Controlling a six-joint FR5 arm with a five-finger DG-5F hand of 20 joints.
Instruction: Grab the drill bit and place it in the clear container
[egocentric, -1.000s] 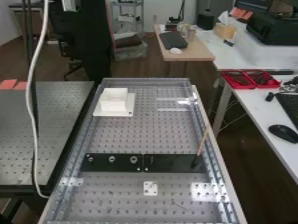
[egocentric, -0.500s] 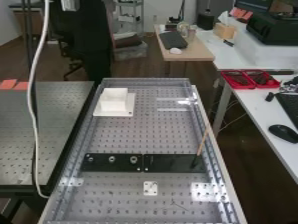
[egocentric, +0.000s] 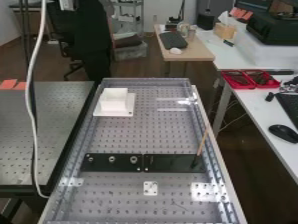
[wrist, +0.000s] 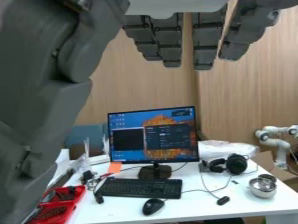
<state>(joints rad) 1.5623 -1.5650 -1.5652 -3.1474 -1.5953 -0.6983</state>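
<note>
Nothing on my bench shifts over this last 1 s: 3 round metal pieces (egocentric: 112, 159) stay on the flat black plate (egocentric: 173, 163). I can't tell whether the drill bit is among them. My dark grey mechanical hand (wrist: 171, 44) has straight, spread fingers, so I judge the grab unstarted.

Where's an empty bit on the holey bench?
In the high view: the middle of the holey bench, between the white block and the black plates, and beyond the small white plate. Crowded: the black plates, with metal rings and a leaning stick.
</note>
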